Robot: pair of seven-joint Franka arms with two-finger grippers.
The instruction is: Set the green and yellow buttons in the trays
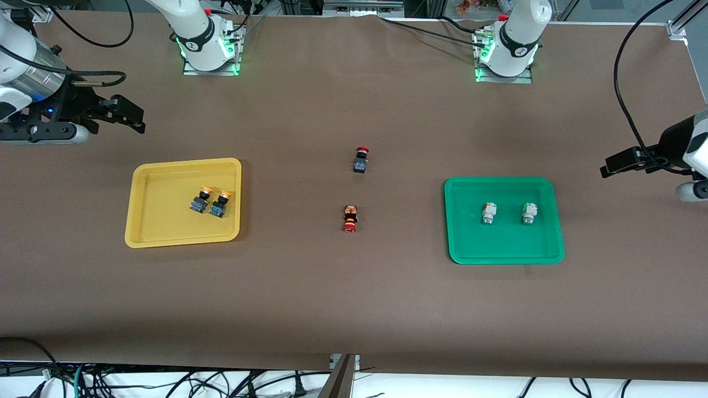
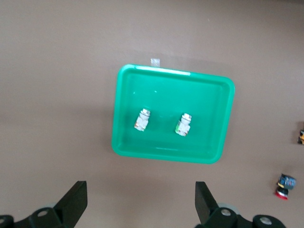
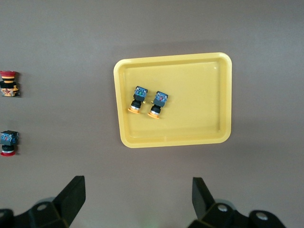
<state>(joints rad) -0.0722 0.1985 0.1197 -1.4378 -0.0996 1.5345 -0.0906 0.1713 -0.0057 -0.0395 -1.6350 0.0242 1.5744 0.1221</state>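
Observation:
Two yellow-capped dark buttons [image 1: 201, 200] [image 1: 219, 203] lie side by side in the yellow tray [image 1: 160, 221]. They also show in the right wrist view [image 3: 137, 99] [image 3: 157, 104], in the same tray [image 3: 199, 95]. Two white greenish-tipped buttons [image 1: 488, 212] [image 1: 529, 213] lie apart in the green tray [image 1: 506, 243]. They show in the left wrist view too [image 2: 142, 119] [image 2: 183, 124], in that tray [image 2: 209, 95]. My right gripper [image 1: 130, 113] [image 3: 137, 197] is open and empty, up over bare table at the right arm's end. My left gripper [image 1: 608, 166] [image 2: 141, 202] is open and empty, over bare table at the left arm's end.
A red-capped black-bodied button [image 1: 360, 160] and a red-capped orange-and-black button [image 1: 349, 218] lie on the brown table between the trays, the second nearer the front camera. A small bit of tape [image 1: 529, 269] lies by the green tray's near edge.

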